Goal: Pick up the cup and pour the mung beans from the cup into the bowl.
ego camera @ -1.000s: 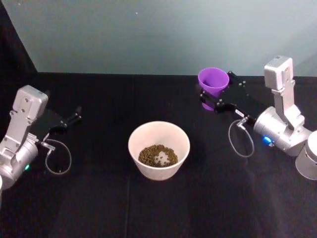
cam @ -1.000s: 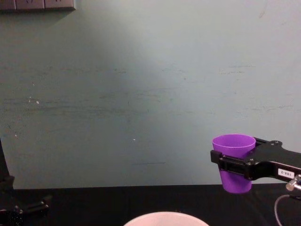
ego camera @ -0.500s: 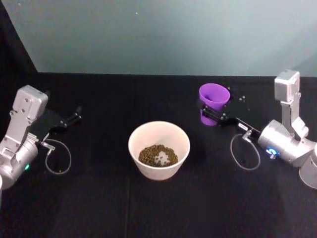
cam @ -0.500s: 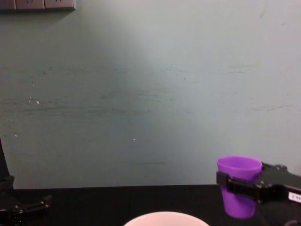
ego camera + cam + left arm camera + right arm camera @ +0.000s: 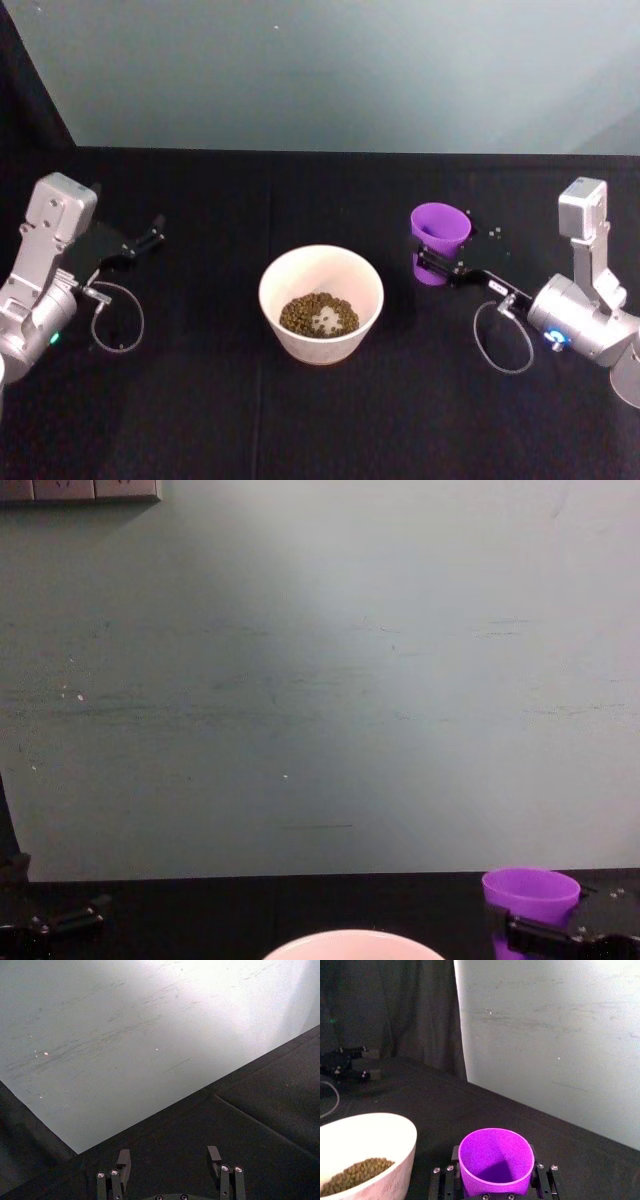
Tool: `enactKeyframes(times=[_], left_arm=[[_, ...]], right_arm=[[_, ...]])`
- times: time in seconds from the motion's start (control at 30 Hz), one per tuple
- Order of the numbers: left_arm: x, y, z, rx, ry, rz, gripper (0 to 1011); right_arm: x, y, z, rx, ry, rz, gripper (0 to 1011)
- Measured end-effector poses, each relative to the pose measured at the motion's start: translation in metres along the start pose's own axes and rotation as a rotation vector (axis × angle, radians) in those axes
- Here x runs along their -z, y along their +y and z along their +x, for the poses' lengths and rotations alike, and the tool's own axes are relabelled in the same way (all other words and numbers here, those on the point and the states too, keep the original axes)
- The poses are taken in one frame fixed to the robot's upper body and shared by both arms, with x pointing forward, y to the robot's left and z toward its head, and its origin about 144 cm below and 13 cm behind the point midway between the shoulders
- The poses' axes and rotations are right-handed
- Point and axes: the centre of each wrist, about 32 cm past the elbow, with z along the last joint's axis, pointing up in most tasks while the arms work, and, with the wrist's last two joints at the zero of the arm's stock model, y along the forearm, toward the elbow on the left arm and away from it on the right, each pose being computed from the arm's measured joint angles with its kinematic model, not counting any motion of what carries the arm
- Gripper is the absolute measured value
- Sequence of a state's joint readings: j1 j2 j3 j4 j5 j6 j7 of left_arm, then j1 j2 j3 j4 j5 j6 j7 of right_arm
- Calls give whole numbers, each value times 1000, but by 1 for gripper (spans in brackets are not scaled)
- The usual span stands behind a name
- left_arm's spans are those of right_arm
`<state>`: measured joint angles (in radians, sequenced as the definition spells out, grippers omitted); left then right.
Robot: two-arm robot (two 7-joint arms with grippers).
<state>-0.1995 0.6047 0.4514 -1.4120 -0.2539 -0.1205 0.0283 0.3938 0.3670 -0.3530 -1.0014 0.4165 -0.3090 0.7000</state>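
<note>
Right gripper (image 5: pixel 440 262) clamps the cup (image 5: pixel 438 235) upright, low over the table, with the bowl (image 5: pixel 321 300) off to its left holding mung beans (image 5: pixel 318 313). Risk: releasing off-level tips the empty cup. Left gripper (image 5: pixel 170 1159) spread, parked.

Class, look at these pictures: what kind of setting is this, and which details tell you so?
Probably a robot test bench, not a kitchen: a table draped in black cloth against a bare pale wall, holding just a wide pale bowl of beans and a small purple plastic cup in the right gripper.
</note>
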Motion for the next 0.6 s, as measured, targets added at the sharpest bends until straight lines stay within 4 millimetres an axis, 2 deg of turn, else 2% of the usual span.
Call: enactKeyframes(times=[0.6], left_arm=[[0,0,0,0,0,0,1000]], right_arm=[[8,-1,-3,-17,-33,-36,746]])
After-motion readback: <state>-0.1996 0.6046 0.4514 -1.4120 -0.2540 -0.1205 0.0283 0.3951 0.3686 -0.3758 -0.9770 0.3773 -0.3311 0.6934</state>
